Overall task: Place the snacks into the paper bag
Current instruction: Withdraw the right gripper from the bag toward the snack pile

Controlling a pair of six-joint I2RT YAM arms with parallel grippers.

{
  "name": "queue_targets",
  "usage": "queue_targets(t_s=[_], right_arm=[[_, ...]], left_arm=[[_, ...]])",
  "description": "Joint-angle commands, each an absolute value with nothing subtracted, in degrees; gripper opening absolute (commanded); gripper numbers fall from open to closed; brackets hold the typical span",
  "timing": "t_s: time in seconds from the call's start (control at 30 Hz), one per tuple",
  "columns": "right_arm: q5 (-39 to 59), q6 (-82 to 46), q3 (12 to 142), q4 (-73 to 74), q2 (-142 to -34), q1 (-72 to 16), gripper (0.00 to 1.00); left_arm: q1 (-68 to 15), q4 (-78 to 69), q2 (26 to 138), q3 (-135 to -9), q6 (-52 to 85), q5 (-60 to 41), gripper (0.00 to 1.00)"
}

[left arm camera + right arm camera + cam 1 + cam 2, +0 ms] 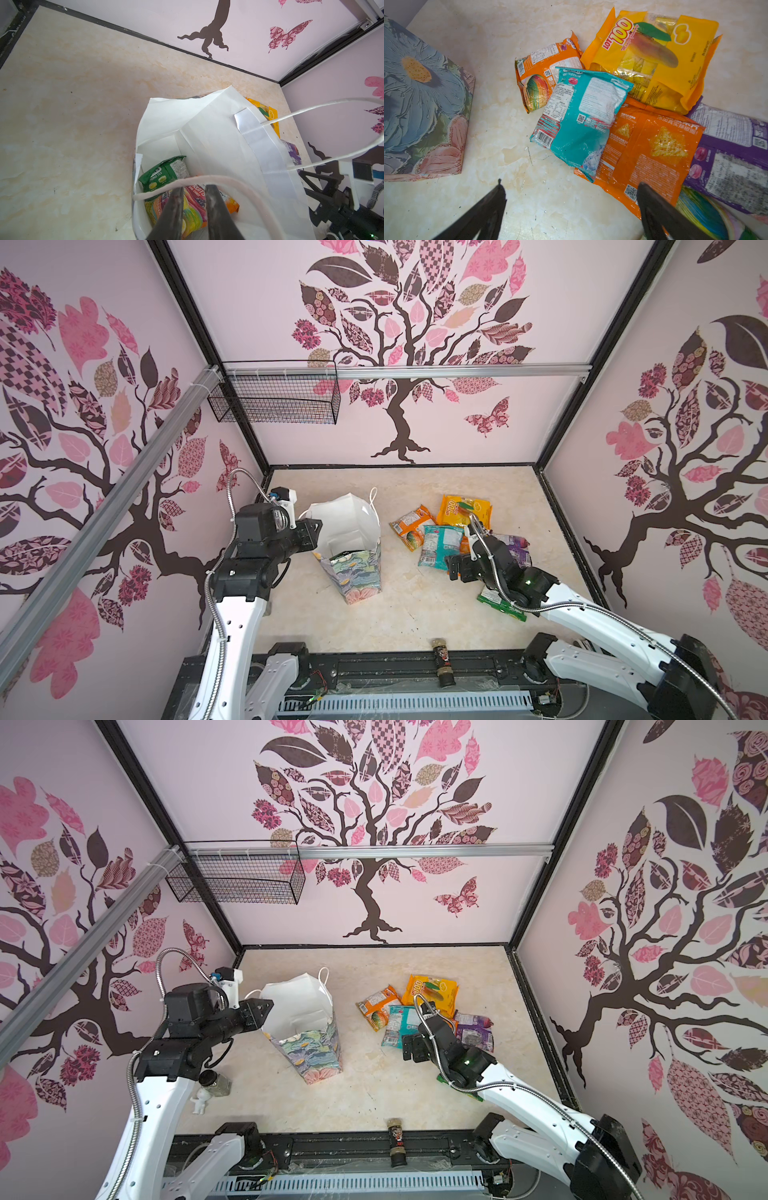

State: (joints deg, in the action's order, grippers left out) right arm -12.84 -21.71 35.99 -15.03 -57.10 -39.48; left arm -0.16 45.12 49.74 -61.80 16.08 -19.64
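The paper bag point(353, 568) stood tall on the table point(415, 614), with its mouth pointing up, left of the snacks point(457, 531). The teal packet point(581, 116) lay flat on top of the pile, its long side running from back to front. The right gripper point(570, 182) was spread wide near it and held nothing. The left gripper point(194, 187) was at the bag's mouth with its jaws nearly together. The cord handle point(239, 185) lay across its tips, and I could not tell if it was pinched.

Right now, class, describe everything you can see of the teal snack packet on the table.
The teal packet is glossy, crinkled plastic, back side up, showing a white text panel, barcode and QR code. It lies partly on the table, overlapping the small orange packet and the big orange chip packet. Nothing grips it.
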Motion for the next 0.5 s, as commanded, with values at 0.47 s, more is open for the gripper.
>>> queue_targets(t_s=[0.47], right_arm=[[-1.75, -22.54, 27.57, -3.17, -57.44, -34.50, 0.91]], left_arm=[[-0.30, 44.77, 47.73, -61.39, 15.91, -18.42, 0.24]])
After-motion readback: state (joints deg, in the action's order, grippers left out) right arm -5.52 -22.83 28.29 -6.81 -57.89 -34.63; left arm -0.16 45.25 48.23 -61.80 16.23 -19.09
